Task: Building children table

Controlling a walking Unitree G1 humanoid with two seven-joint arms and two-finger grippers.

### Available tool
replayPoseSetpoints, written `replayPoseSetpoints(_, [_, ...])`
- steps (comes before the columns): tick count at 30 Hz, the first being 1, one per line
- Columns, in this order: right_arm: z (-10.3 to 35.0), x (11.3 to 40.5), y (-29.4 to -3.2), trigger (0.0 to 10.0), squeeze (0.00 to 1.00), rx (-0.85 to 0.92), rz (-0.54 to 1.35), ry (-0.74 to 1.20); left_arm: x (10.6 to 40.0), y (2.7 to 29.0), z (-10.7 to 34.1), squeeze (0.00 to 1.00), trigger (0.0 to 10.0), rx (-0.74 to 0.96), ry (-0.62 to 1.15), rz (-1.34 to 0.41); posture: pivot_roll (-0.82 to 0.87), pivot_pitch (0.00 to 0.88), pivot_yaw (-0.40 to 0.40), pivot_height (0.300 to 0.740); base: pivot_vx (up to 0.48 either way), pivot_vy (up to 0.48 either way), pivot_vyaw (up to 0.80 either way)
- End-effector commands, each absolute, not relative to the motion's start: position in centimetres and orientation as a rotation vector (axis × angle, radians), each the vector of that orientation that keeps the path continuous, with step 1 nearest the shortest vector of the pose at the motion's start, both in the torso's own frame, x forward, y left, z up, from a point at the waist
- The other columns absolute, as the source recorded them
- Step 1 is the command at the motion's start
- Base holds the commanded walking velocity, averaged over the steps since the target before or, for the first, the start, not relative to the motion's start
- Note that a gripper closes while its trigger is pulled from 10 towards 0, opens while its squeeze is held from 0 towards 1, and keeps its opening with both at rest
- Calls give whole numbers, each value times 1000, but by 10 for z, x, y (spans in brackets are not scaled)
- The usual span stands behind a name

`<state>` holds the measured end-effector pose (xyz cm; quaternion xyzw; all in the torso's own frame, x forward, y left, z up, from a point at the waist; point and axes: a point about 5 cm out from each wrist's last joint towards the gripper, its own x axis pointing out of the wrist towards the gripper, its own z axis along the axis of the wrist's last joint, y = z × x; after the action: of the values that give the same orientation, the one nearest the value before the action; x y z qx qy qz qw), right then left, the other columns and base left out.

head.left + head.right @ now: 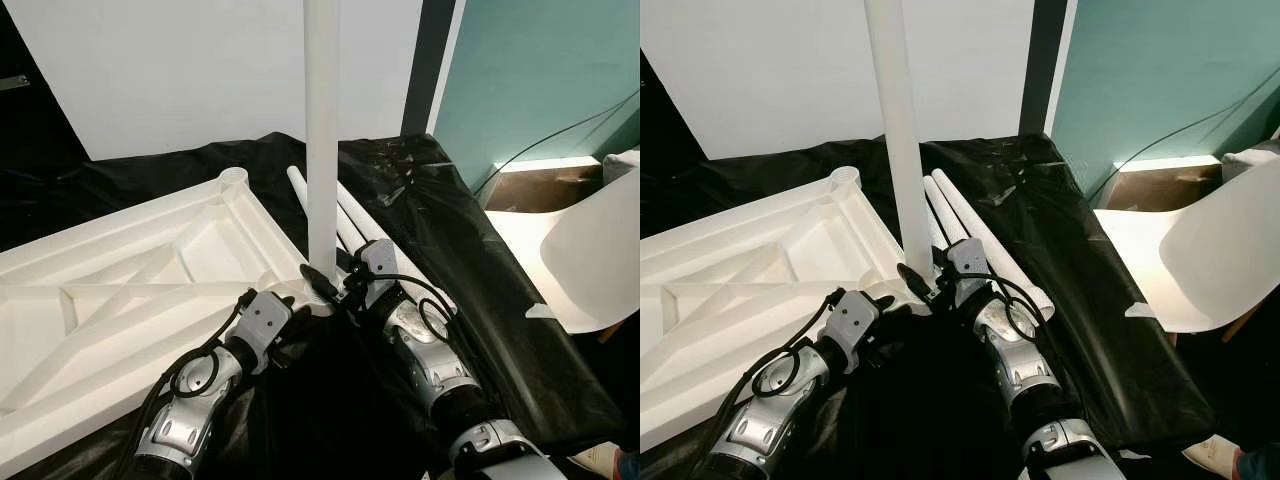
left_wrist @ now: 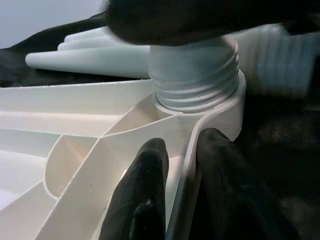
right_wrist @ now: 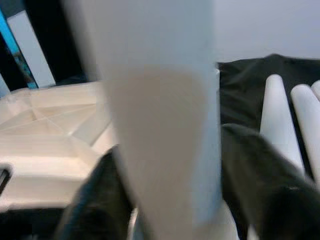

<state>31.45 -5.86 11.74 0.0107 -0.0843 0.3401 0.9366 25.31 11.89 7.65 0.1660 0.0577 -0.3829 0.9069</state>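
While the left gripper (image 2: 172, 165) pinches the tabletop (image 1: 120, 290) rim, the right gripper (image 3: 165, 175) clamps the upright leg (image 1: 322, 140).

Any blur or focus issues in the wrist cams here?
Right wrist view: soft throughout; the upright leg sits too close to the lens, and the right gripper fingers beside it are smeared. Left wrist view: sharp on the threaded socket, a dark blurred mass across the top. Eye views: sharp, with glare on the black sheet.

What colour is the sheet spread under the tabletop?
Black and glossy, the sheet lies under the white tabletop; it shows best in the left eye view.
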Motion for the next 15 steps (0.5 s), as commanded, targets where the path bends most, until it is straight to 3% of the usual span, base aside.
replayPoseSetpoints(1, [119,316,-65,10000,1000,53,703,-156,230,109,44,0,10000,337,280,-926,180,0,-5,740,0,0,0])
replayPoseSetpoints(6, [119,318,-64,10000,1000,-22,821,-124,230,109,44,0,10000,336,280,-926,178,0,-5,740,0,0,0])
replayPoseSetpoints(8, [119,318,-64,10000,945,-27,838,-120,230,109,44,0,10000,336,280,-926,178,0,-5,740,0,0,0])
replayPoseSetpoints(9, [120,320,-67,10000,0,-44,875,-119,230,109,45,0,10000,336,279,-926,177,0,-5,740,0,0,0])
replayPoseSetpoints(11, [121,322,-69,10000,0,-56,900,-118,230,109,45,0,10000,336,278,-926,176,0,-6,740,0,0,0])
replayPoseSetpoints(12, [126,327,-79,10000,0,-139,1089,-81,231,108,46,0,10000,334,275,-926,174,0,-7,740,0,0,0])
replayPoseSetpoints(15, [130,330,-86,10000,0,-181,1173,-57,232,107,46,0,10000,333,274,-925,175,0,-7,740,0,0,0])
